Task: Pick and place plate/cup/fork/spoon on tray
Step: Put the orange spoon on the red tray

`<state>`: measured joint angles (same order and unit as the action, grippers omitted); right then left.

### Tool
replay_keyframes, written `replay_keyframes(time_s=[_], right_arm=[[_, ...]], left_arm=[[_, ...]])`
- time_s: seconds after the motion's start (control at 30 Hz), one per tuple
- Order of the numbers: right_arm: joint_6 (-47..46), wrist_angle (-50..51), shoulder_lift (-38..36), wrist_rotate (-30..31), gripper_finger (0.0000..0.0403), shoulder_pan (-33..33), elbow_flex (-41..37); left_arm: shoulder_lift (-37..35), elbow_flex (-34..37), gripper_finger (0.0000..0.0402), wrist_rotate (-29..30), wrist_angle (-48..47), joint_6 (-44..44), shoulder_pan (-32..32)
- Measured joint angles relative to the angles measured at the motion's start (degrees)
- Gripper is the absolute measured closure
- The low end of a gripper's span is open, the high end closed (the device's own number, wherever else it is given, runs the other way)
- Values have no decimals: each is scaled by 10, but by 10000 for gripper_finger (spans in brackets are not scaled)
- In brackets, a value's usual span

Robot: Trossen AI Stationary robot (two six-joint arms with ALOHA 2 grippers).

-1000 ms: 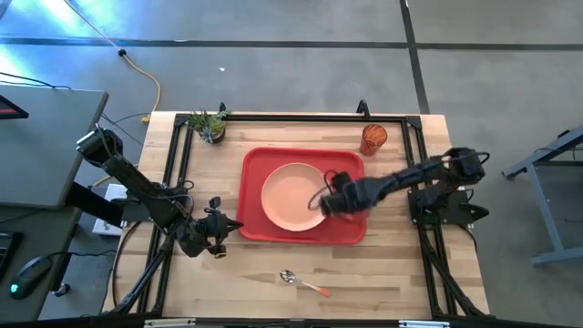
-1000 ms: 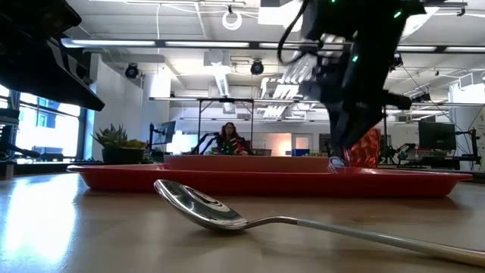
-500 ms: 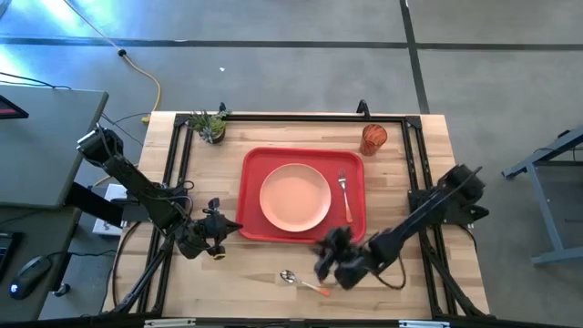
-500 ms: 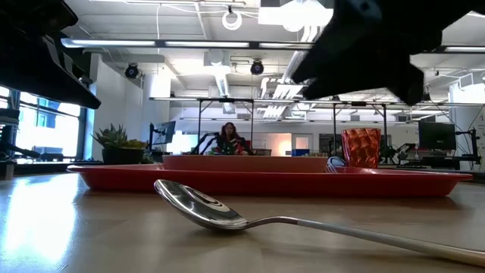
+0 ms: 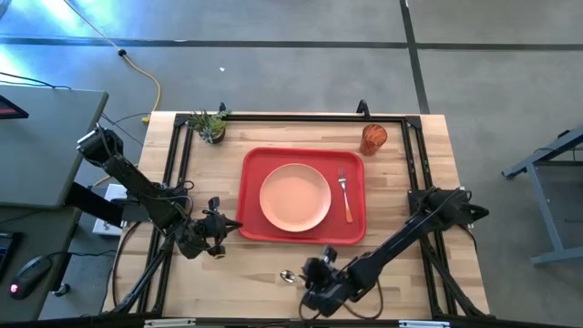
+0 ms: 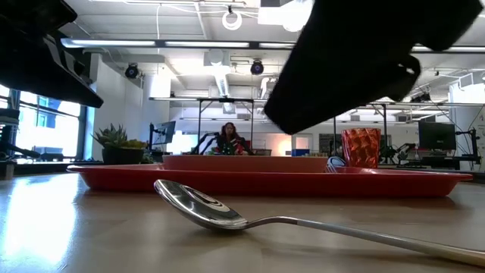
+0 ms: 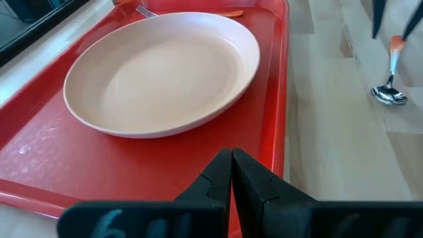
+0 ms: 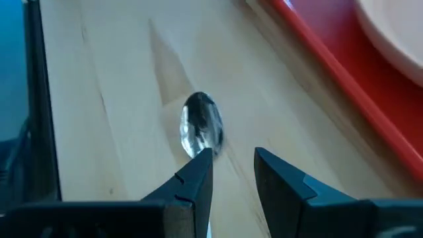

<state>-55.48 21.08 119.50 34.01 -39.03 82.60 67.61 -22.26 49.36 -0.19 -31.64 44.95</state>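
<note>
Table: pale wood with a black frame along its edges; it carries all the task's things.
Tray: red, in the middle of the table, its long sides running left to right.
Plate: peach-pink, lying flat in the left and middle part of the tray.
Right gripper: low over the near edge of the table, just right of the spoon's bowl; jaws slightly parted, still above the spoon's handle, holding nothing.
Left gripper: at the tray's near left corner; jaws closed together, empty.
Cup: orange-red, upright on the table beyond the tray's far right corner.
Fork: on the tray, right of the plate, tines toward the far side.
Spoon: on the table, near side of the tray, bowl to the left.
</note>
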Motion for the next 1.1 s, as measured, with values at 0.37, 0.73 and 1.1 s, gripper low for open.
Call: replay_keyframes(time_s=[0.37, 0.73, 1.1], right_arm=[[13, 71, 74, -59, 300, -5, 75], [-6, 28, 70, -92, 300, 0, 37], [0, 35, 70, -118, 313, 0, 37]], left_arm=[[0, 0, 399, 5, -1, 4, 0], [0, 0, 399, 5, -2, 4, 0], [0, 0, 399, 1, -2, 2, 0]])
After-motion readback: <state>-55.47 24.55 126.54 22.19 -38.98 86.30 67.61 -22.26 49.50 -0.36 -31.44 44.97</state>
